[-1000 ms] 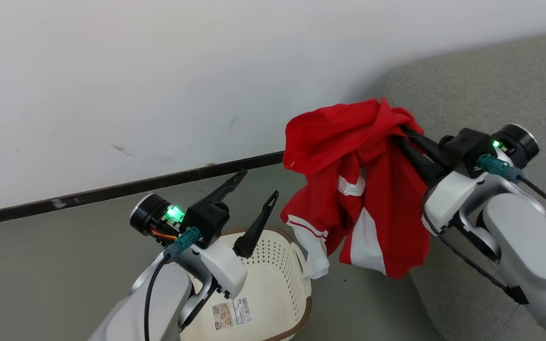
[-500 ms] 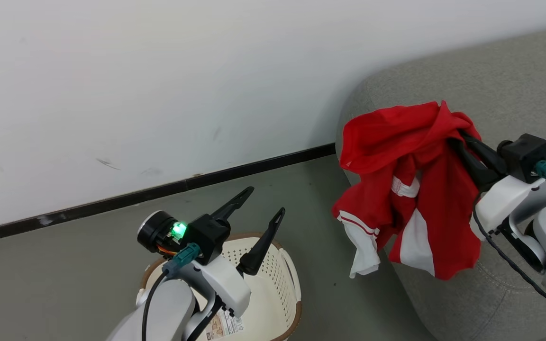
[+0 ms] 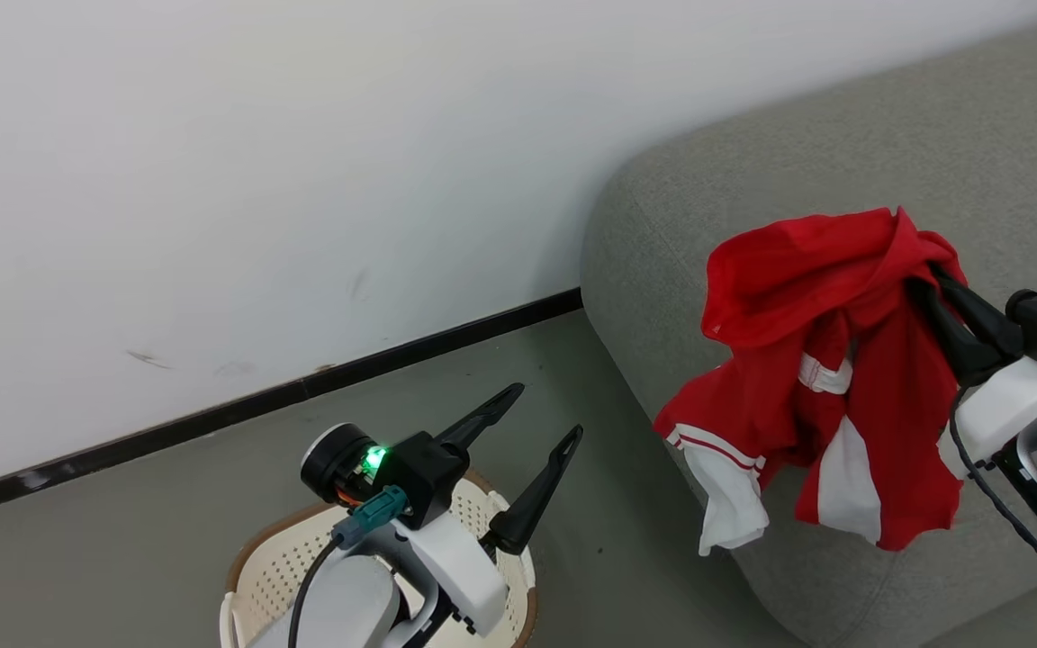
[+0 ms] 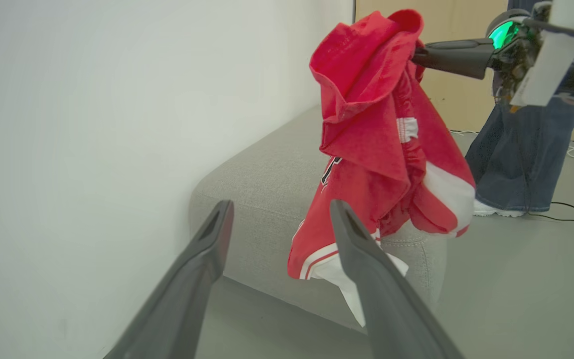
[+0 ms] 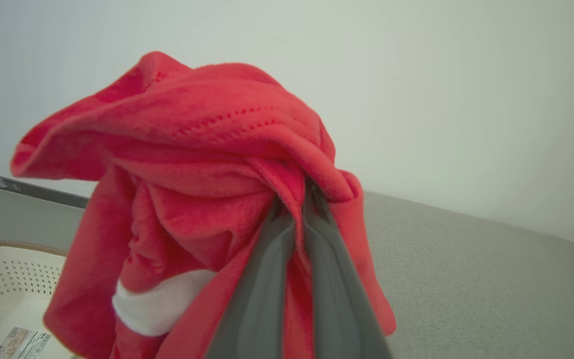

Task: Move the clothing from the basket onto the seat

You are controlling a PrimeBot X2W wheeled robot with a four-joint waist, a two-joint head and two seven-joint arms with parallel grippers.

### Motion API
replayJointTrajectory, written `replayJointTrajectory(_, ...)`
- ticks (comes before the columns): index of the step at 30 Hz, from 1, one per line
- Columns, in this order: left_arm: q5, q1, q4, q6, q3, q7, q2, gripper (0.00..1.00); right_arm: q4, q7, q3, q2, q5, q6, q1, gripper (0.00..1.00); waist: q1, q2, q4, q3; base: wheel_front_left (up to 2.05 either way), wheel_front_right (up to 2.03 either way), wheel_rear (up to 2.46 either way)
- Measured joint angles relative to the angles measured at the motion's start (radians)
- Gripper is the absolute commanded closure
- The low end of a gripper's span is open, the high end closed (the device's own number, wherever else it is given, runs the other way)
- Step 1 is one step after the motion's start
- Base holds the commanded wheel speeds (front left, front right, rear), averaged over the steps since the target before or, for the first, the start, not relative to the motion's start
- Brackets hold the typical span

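The red clothing [image 3: 807, 378] with white panels and a striped cuff hangs in the air over the left end of the grey seat [image 3: 752, 189], clear of its cushion. My right gripper [image 3: 919, 279] is shut on the garment's bunched top. In the right wrist view its fingers [image 5: 292, 219] pinch the red cloth [image 5: 202, 164]. The cream basket [image 3: 275, 562] with a brown rim stands on the floor at lower left, partly hidden by my left arm. My left gripper [image 3: 547, 412] hovers above the basket, open and holding nothing; its view shows the clothing [image 4: 376, 139] ahead.
A white wall [image 3: 257, 180] with a dark baseboard [image 3: 212, 418] runs behind the basket and seat. Grey floor [image 3: 608, 540] lies between basket and seat. In the left wrist view a person's legs in jeans [image 4: 521, 159] stand beyond the seat [image 4: 262, 194], with cables on the floor.
The head view has swung right, bringing more of the seat in and pushing the basket down-left. The right gripper has carried the clothing from above the floor to over the seat's end. Both grips are unchanged.
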Motion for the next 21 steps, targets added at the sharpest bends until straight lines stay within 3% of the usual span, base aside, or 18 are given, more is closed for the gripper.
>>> replayJointTrajectory(11, -0.013, 0.014, -0.016, -0.007, -0.012, -0.008, -0.003, 0.00, -0.053, 0.000, -0.034, -0.007, 0.010, 0.000, 0.063, 1.00, 0.0000, 0.0000, -0.075, -0.016, 0.00, 0.00, 0.00)
replayJointTrajectory(21, -0.004, 0.020, -0.039, 0.006, -0.008, -0.007, 0.006, 0.00, -0.082, 0.013, -0.001, -0.010, 0.067, 0.000, 0.039, 1.00, 0.0000, 0.0000, -0.115, -0.001, 0.00, 0.00, 0.00)
